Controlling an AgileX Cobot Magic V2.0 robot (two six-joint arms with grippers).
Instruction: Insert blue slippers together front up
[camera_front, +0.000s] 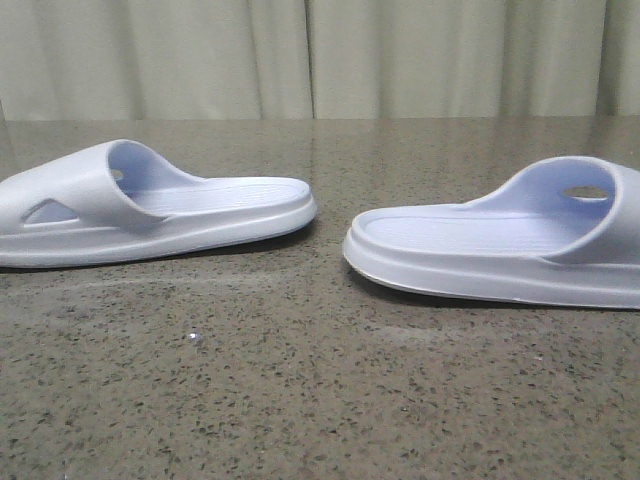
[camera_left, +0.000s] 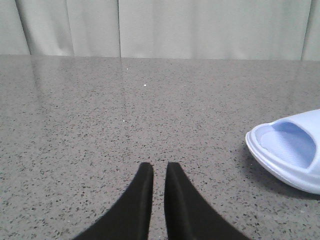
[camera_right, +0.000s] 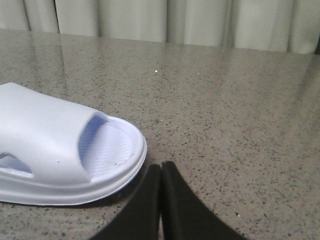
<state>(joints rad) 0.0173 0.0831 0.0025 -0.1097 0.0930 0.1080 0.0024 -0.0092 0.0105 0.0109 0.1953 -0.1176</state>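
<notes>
Two pale blue-white foam slippers lie sole down on the speckled stone table. In the front view the left slipper (camera_front: 150, 205) has its strap at the far left, and the right slipper (camera_front: 500, 245) has its strap at the far right. Their bare ends face each other with a gap between them. My left gripper (camera_left: 159, 167) is empty with its fingers almost together, over bare table, and one slipper's end (camera_left: 292, 150) lies off to its side. My right gripper (camera_right: 161, 166) is shut and empty, just beside the rim of a slipper (camera_right: 60, 150). Neither gripper shows in the front view.
The grey-brown speckled table (camera_front: 320, 400) runs back to a pale curtain (camera_front: 320, 55). A small pale speck (camera_front: 195, 339) lies on the table in front of the left slipper.
</notes>
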